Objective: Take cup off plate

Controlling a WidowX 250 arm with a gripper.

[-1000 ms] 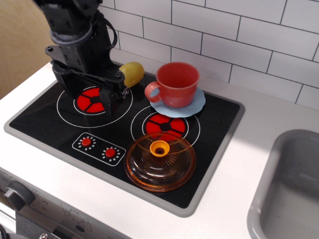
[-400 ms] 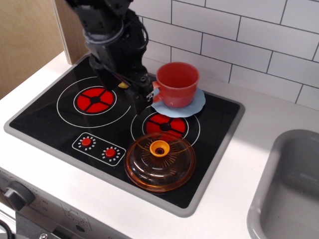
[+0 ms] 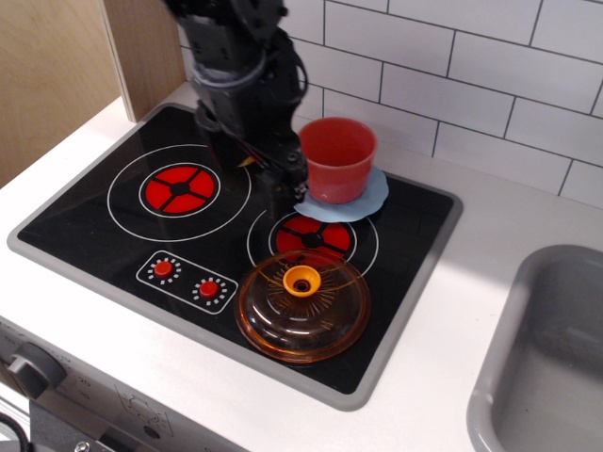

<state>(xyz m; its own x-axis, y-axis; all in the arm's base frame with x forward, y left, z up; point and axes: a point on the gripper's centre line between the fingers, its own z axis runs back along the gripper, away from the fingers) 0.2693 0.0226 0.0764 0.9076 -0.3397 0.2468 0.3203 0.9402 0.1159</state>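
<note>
My end effector (image 3: 283, 188) hangs in the upper middle of the frame, pressed close against the left side of the cup (image 3: 337, 158), right where its handle would be; the handle itself is hidden behind my dark fingers. I am not clamped on it; my gripper is still open. The cup stands upright on the plate (image 3: 363, 201), which lies at the back of the stove top (image 3: 113, 226), just above the right burner (image 3: 311, 235). The plate's wavy edge shows to the right of and below the cup. A sliver of something yellow (image 3: 246, 161) peeks out behind my arm, at its left edge.

In the lower middle of the frame, a clear orange lid (image 3: 303, 303) with a yellow knob rests on the stove top, well apart from the cup. The left burner (image 3: 179, 187) sits at centre left, with two red dials (image 3: 186, 279) below it. The white table (image 3: 471, 311) surrounds the stove, and a grey sink (image 3: 551, 358) occupies the lower right corner.
</note>
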